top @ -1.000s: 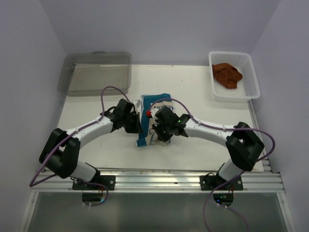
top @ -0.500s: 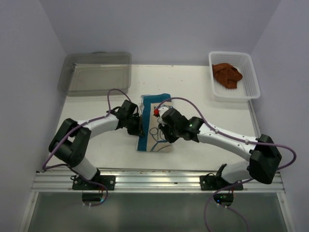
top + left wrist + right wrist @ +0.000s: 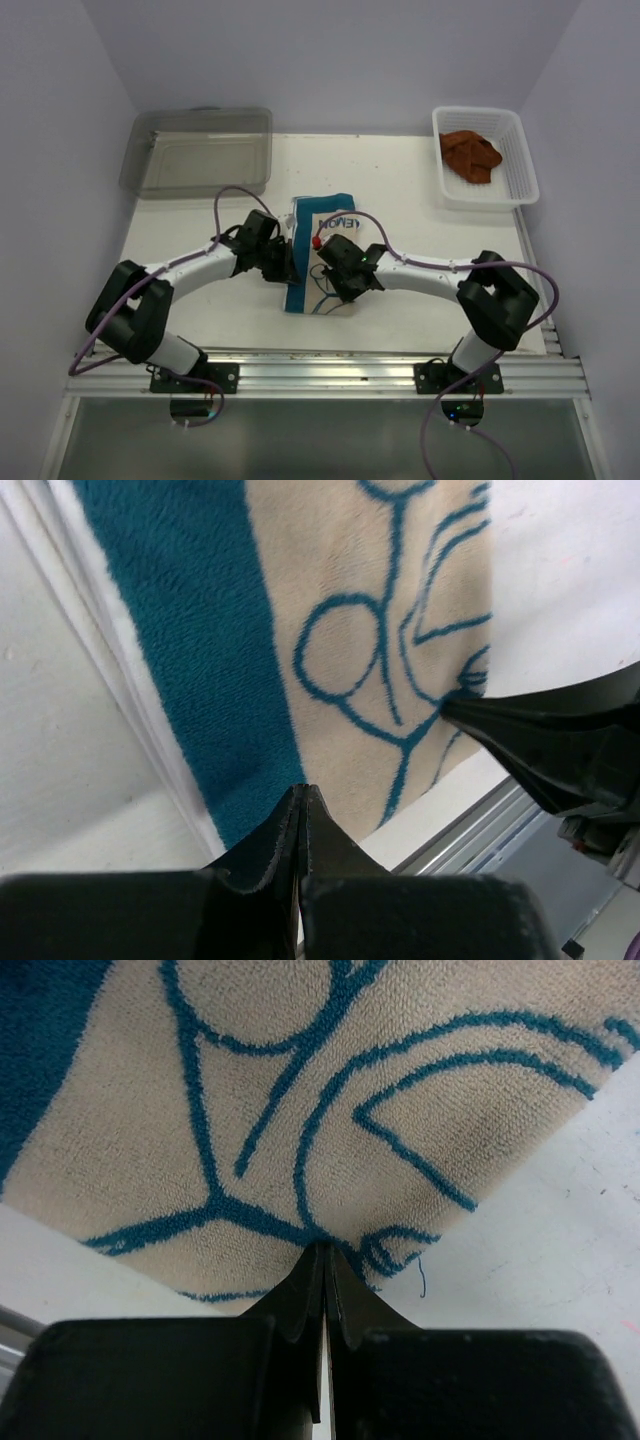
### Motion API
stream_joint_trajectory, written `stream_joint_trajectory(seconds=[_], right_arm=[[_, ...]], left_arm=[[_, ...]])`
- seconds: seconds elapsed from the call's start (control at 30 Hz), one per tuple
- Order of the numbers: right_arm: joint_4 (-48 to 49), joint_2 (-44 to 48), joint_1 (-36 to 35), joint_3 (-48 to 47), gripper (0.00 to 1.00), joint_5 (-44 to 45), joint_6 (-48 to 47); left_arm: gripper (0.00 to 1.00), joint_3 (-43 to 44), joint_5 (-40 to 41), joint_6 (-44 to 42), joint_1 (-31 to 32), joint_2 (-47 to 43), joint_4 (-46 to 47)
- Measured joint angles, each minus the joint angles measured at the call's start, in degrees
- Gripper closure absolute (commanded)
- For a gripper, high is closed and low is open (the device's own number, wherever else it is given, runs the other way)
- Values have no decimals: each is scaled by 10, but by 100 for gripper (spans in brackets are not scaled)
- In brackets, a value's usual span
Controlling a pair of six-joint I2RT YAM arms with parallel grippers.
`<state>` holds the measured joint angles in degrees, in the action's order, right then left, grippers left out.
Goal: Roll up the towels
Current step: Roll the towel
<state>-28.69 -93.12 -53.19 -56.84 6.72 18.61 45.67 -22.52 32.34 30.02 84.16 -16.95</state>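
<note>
Left gripper (image 3: 300, 800) is fully closed, fingers pressed flat together, tip parked on the blue border of the cream towel (image 3: 325, 213) down by its near left corner. I can't make out any cloth pinched between the fingers, so can't say it has hold of anything. Same deal on my right gripper (image 3: 322, 1260): closed tight, tip right at the towel's near edge. No fold visible between those fingers either.

Writing-wise, there's blue lettering (image 3: 340, 222) toward the far end of the towel. From the top view it looks like "LEMON", but it's tiny, so don't quote me. The rest of the print is a loopy blue line drawing (image 3: 215, 1200); neither wrist view shows any words in it.

The towel lies flat on the bench (image 3: 420, 200), right between my two arms. Its long axis runs near-to-far, leaning a touch to the right at the far end. The blue border runs down its left side.

The rust-brown towel (image 3: 470, 155) sits crumpled in the white mesh basket (image 3: 480, 198) at the far right corner. A clear plastic bin (image 3: 200, 150) is at far left.

Versus a second ago: the towel's near end now reaches closer to me and looks flatter. My right elbow had swung way out half a second back and is tucked in again. Left arm has barely budged.
</note>
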Motion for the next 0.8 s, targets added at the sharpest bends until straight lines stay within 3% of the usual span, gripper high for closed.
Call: stream_joint_trajectory(seconds=[0.2, 0.43, 0.8], right_arm=[[-1, -8, -1, -1, 100, 9, 6], [-8, 41, -19, -29, 100, 18, 30], [86, 6, -30, 2, 100, -16, 143]], left_arm=[[100, -27, 2, 0, 0, 50, -6], [100, -20, 1, 3, 0, 7, -11], [100, -60, -61, 62, 1, 18, 76]])
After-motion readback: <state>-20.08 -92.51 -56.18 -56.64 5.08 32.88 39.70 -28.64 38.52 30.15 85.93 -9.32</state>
